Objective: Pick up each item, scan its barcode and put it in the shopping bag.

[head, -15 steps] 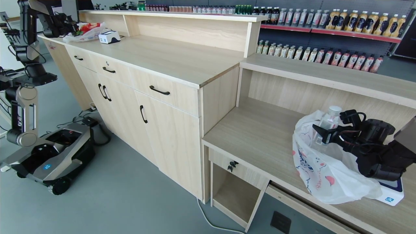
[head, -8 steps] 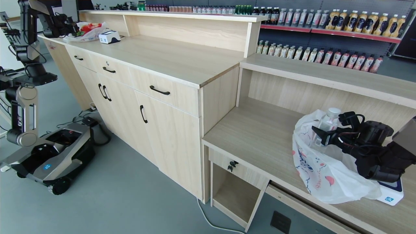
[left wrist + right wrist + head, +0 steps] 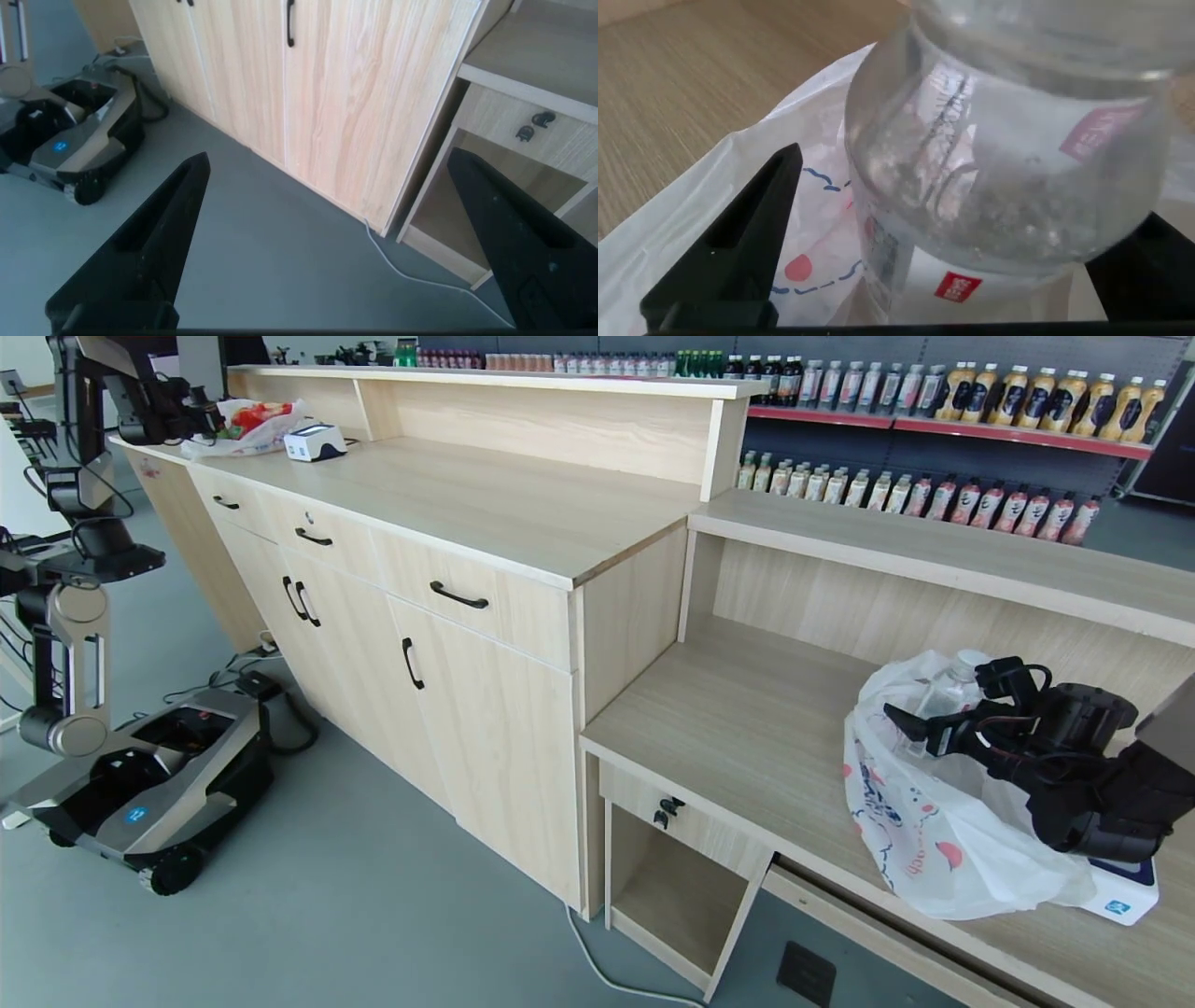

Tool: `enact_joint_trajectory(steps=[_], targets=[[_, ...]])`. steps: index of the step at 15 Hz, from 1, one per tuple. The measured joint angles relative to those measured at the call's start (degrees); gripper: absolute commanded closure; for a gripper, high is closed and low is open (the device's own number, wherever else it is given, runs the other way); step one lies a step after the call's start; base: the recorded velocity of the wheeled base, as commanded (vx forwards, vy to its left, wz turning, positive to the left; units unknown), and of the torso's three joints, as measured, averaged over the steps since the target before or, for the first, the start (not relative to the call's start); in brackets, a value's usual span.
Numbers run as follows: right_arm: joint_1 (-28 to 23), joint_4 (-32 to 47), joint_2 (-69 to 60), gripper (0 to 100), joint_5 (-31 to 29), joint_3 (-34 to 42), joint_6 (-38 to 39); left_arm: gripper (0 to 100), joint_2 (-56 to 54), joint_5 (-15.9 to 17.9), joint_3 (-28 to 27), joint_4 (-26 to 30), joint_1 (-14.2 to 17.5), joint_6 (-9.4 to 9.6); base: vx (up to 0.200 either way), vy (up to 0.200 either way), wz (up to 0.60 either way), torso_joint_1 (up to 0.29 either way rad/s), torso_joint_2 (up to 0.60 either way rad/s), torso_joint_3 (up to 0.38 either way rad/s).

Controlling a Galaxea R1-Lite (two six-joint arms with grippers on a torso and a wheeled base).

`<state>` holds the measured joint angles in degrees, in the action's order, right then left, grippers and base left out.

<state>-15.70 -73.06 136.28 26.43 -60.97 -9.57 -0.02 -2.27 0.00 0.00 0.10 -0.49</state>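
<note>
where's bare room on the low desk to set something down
Bare wood on the low desk between the cabinet side and the shopping bag; the tall cabinet top is also mostly free. Crowded at the bag: right gripper, bottle, scanner.

The shopping bag [image 3: 934,845] sits on the low counter [image 3: 747,728], lower right of the frame, with the bottle [image 3: 948,686] in its mouth. The right gripper [image 3: 934,709] is at the bottle; a box [image 3: 1125,901] lies right of the bag.

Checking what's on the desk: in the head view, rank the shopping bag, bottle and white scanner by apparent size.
1. shopping bag.
2. bottle, partly inside the bag.
3. scanner, but the arm covers most of it, so that pair is unsure.
</note>
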Motion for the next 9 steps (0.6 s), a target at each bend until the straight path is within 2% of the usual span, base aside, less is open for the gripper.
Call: enact_joint_trajectory(steps=[4,8,9], targets=[[-0.3,1.6,-9.2,0,1.1,5.2,-1.1,0,0.0,0.0,0.0,0.0,0.0,-0.02,0.0,0.0,0.0,0.0,0.0,0.0],[-2.3,7.4,-21.5,0,0.9,14.0,-4.4,0,0.0,0.0,0.0,0.0,0.0,-0.02,0.0,0.0,0.0,0.0,0.0,0.0],[-2.9,9.4,-24.9,0,0.5,15.9,-4.9,0,0.0,0.0,0.0,0.0,0.0,-0.02,0.0,0.0,-0.6,-0.002,0.0,0.012]])
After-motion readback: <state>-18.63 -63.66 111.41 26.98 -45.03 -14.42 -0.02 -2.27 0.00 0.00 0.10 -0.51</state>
